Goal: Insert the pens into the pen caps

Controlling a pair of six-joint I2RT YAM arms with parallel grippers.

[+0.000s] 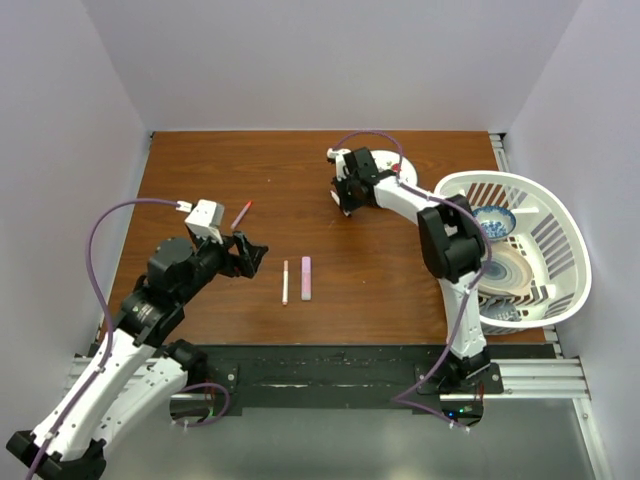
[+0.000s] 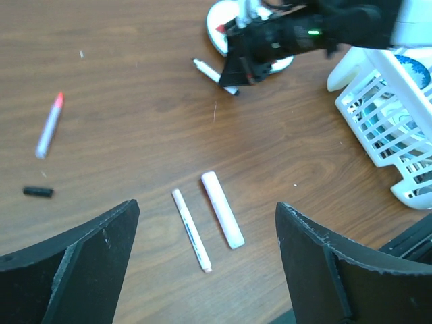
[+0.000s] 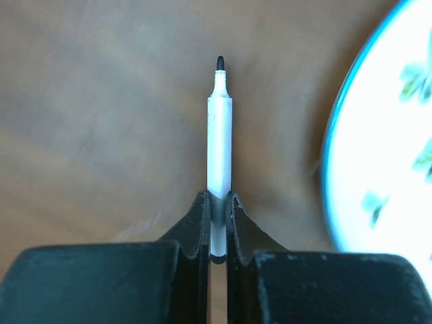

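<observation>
Clamping thin white dark-tipped pen (image 3: 219, 142) in right gripper (image 3: 217, 202) beside round white plate (image 3: 381, 135), left gripper (image 1: 250, 256) spread wide, near thick pale pink marker (image 1: 306, 278) and thin white stick (image 1: 285, 283) lying side by side mid-table

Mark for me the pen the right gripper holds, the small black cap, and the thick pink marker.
held pen (image 3: 219, 145): right wrist view, mid-barrel.
small black cap (image 2: 38, 192): left wrist view, its middle.
thick pink marker (image 2: 222, 210): left wrist view, mid-body.
</observation>
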